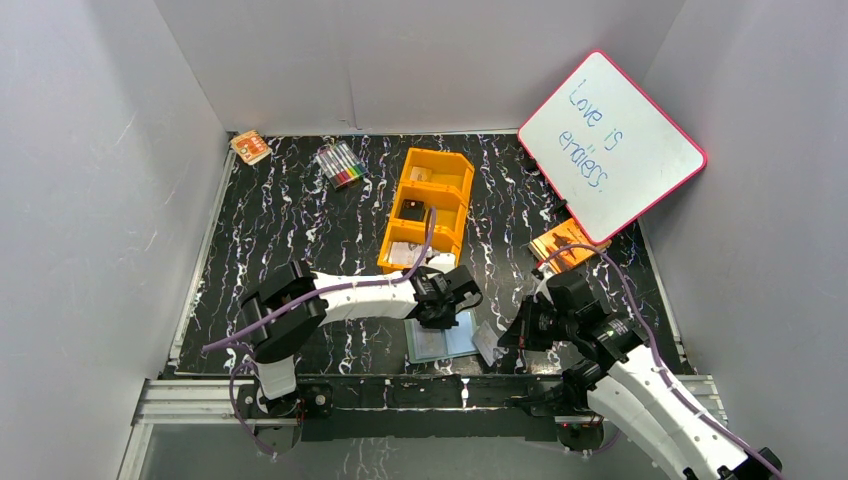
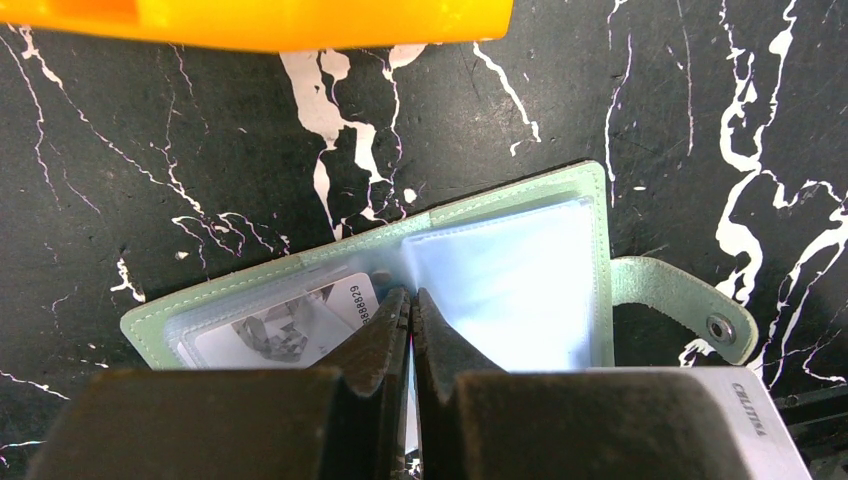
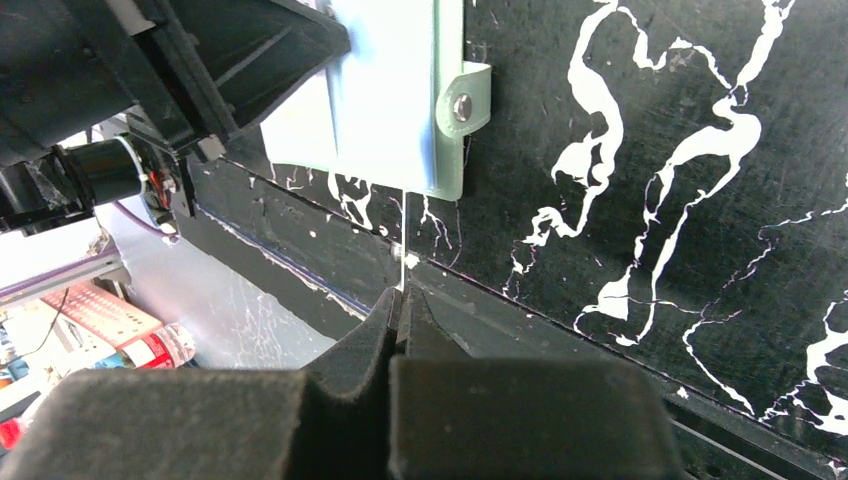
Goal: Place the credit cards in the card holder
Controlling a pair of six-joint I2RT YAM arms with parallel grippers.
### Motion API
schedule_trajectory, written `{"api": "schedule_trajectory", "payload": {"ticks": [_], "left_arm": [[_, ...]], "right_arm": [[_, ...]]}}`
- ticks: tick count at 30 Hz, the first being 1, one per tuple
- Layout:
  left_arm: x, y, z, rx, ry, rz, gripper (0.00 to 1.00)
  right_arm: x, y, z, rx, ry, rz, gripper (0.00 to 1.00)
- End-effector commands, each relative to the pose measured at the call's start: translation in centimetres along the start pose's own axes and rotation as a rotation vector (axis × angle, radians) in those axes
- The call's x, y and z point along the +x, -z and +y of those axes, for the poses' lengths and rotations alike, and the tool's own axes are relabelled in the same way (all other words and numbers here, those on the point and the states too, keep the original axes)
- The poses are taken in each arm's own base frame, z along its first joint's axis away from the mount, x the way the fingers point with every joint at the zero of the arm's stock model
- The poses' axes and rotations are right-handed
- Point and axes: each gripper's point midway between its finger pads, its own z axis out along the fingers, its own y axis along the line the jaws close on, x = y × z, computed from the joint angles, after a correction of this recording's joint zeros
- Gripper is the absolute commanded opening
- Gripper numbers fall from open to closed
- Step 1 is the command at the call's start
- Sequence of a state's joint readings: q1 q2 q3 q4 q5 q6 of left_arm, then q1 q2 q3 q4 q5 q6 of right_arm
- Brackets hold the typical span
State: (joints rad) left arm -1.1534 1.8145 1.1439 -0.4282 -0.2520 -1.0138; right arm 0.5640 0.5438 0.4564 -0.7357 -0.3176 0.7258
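Note:
The card holder (image 1: 452, 343) (image 2: 520, 280) lies open on the black marbled table near its front edge, sage-green outside with pale blue clear pockets. Its snap strap (image 2: 690, 305) (image 3: 462, 100) sticks out to one side. One credit card (image 2: 290, 325) with printed digits sits inside a left pocket. My left gripper (image 1: 440, 318) (image 2: 412, 295) is shut at the holder's fold, pinching a clear pocket leaf. Just right of the holder, my right gripper (image 1: 505, 338) (image 3: 403, 293) is shut on another credit card (image 1: 487, 345) (image 3: 403, 230), seen edge-on as a thin white line pointing toward the holder.
An orange three-compartment tray (image 1: 432, 205) (image 2: 250, 20) stands just behind the holder. A pink-rimmed whiteboard (image 1: 612, 145) leans at the back right above an orange item (image 1: 565, 245). Markers (image 1: 341, 163) and a small orange box (image 1: 250, 147) lie at the back left.

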Motion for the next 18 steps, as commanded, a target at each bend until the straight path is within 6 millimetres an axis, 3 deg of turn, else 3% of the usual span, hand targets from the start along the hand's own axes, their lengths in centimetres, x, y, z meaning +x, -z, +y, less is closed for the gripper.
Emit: {"api": "schedule_trajectory", "payload": {"ticks": [1, 12, 18], "left_arm": [[3.5, -1.7, 4.4, -0.144, -0.047, 0.097, 0.0], [3.6, -1.7, 4.5, -0.144, -0.049, 0.102, 0.0], [3.8, -1.7, 4.6, -0.143, -0.047, 0.107, 0.0]], "right_arm": [[-0.1, -0.5, 0.0, -0.012, 0.021, -0.002, 0.0], [0.0, -0.8, -1.3, 0.041, 0.012, -0.008, 0.0], [-2.1, 0.5, 0.0, 0.003, 0.036, -0.14, 0.0]]}}
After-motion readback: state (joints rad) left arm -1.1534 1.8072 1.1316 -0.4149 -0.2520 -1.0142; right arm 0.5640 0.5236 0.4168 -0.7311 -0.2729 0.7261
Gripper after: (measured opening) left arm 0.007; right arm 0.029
